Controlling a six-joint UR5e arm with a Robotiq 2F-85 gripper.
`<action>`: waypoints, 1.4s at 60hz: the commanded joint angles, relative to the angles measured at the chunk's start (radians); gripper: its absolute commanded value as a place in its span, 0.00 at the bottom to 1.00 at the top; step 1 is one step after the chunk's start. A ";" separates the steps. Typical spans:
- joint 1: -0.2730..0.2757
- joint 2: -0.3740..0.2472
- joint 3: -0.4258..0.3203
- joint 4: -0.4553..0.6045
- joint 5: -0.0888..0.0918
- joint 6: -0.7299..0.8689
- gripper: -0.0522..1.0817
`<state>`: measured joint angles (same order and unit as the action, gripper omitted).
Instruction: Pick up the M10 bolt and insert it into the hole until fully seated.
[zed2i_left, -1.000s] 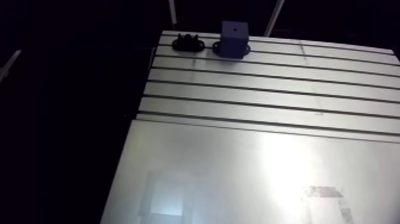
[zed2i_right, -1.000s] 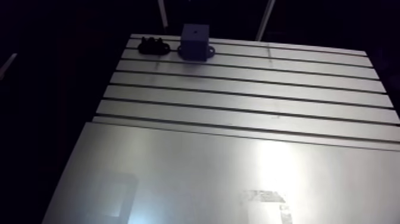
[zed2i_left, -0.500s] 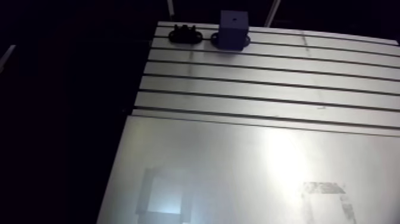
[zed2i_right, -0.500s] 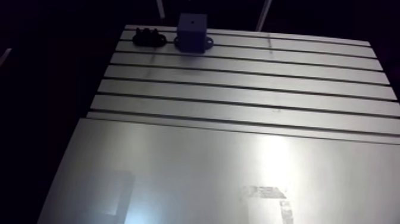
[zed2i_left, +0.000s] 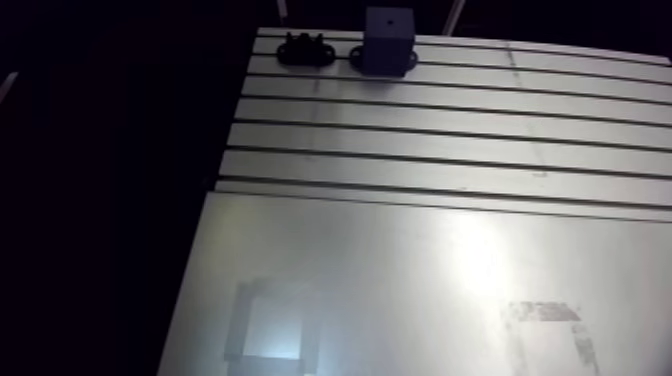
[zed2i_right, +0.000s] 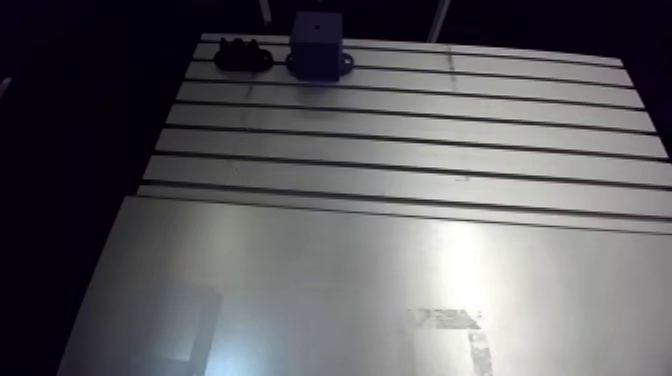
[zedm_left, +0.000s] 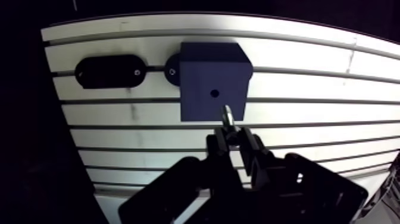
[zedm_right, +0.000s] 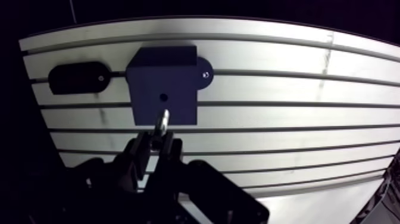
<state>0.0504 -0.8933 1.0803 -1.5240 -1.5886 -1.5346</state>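
Wrist view showed the black two-finger hand (zedm_left: 233, 140) clenched on the small shiny metal bolt (zedm_left: 227, 115). The bolt's tip pointed at the dark blue square block (zedm_left: 205, 68), near its little round hole (zedm_left: 213, 93) but not in it. A black oval holder (zedm_left: 110, 70) sat beside the block on the grey slotted metal counter (zedm_left: 309, 83).

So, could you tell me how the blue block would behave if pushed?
It probably won't slide: the blue block has screwed base tabs on the slotted table. Its base looks broad, so tipping seems unlikely. The bolt in the gripper might slip first.
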 joint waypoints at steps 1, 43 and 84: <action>0.002 0.009 0.006 0.000 0.000 0.001 1.00; 0.006 0.018 0.019 -0.014 -0.006 0.000 1.00; 0.011 0.031 0.022 -0.017 -0.006 0.000 1.00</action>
<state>0.0612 -0.8652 1.1011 -1.5408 -1.5945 -1.5355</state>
